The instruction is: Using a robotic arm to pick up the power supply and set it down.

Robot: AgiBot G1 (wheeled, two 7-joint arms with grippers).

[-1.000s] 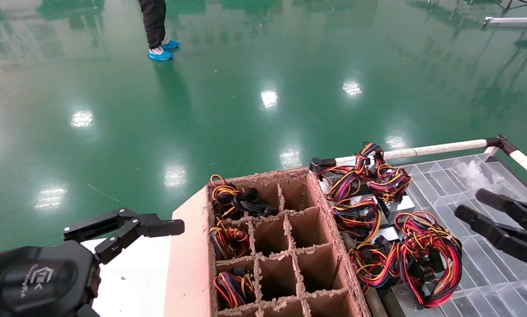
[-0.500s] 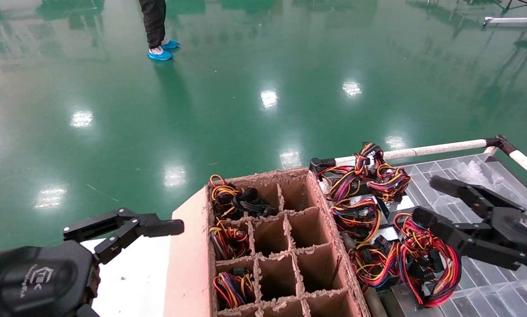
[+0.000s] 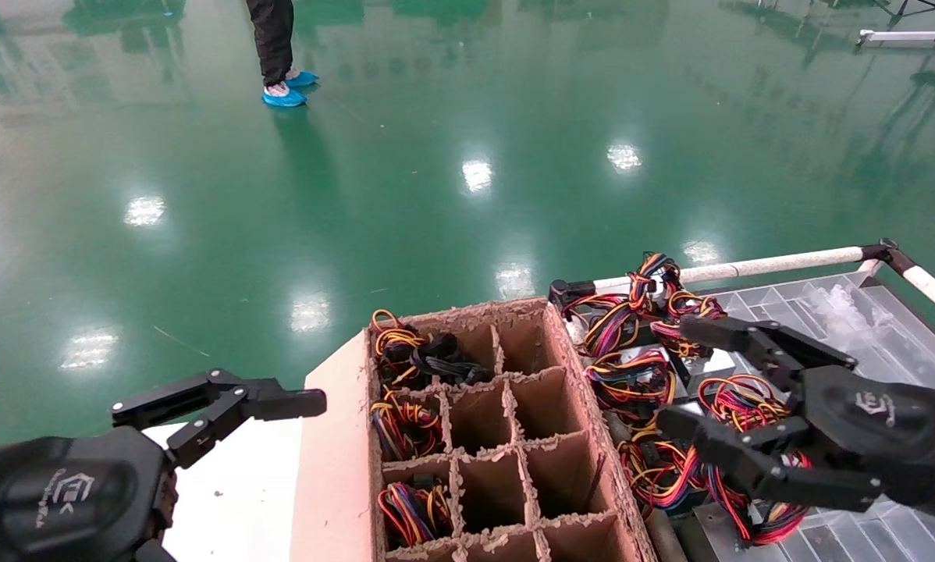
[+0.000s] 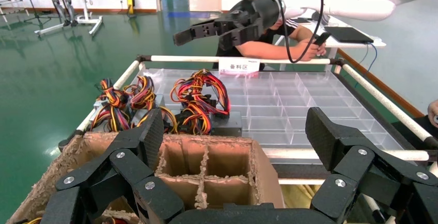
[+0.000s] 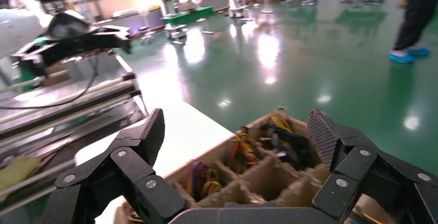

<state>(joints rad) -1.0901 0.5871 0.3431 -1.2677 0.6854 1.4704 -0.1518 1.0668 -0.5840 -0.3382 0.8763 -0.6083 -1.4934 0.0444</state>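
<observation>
Several power supplies lie on the clear gridded tray [image 3: 850,312], each a grey box under a loop of red, yellow and black wires. One power supply [image 3: 631,382] is below my right gripper [image 3: 674,375], which hovers open over the group with nothing between its fingers. The left wrist view shows the same power supply group [image 4: 199,97] beyond the cardboard box [image 4: 206,162], with the right gripper [image 4: 206,30] above it. My left gripper [image 3: 225,406] stays open at the lower left, away from the box; its own view shows it open [image 4: 235,131].
A cardboard box [image 3: 335,437] with divider cells stands in the middle; several left-hand cells hold wire bundles [image 3: 405,425]. White rails [image 3: 780,261] frame the tray. A white table top [image 3: 233,492] lies left of the box. A person [image 3: 276,47] stands far off on the green floor.
My right gripper has swept leftwards from the tray's right side to above the power supplies beside the box, staying open. The left arm has not moved.
</observation>
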